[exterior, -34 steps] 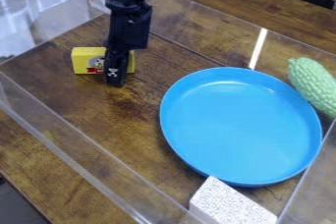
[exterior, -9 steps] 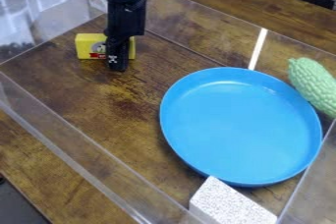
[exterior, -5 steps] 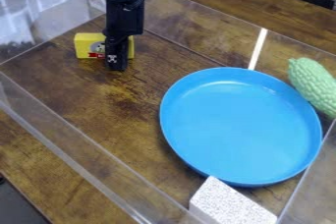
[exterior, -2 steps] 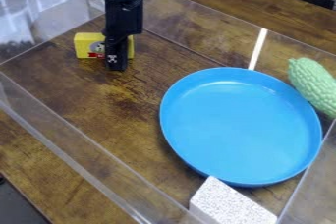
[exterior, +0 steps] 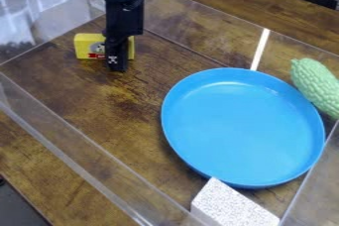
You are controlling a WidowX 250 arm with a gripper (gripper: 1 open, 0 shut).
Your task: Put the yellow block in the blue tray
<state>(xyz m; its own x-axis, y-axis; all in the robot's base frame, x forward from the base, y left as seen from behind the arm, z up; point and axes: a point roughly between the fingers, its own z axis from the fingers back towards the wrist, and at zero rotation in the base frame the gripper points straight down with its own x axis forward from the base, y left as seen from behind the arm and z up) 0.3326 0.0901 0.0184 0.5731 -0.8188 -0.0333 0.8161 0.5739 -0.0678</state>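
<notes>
1. The yellow block [exterior: 90,47] lies on the dark wooden tabletop [exterior: 119,111] in the upper left of the view, inside a clear-walled enclosure [exterior: 54,156]. A red-and-white label shows on its front face.
2. The gripper [exterior: 117,64] comes straight down from above and stands at the block's right end, covering that end from the camera. Its tip is down at table level, just in front of and beside the block.
3. The black fingers are pressed together. Whether they pinch the block's edge or merely stand against it cannot be told, since the dark tip hides the contact.
4. The blue tray [exterior: 199,146] sits well apart from the block, to the lower right, flat on the table. Nothing lies in it.
5. A bumpy green oval object [exterior: 318,84] rests just beyond the tray's right rim, at the edge of the view.
6. A white speckled sponge block [exterior: 236,204] sits at the bottom edge, touching or just beside the tray's near rim.
</notes>
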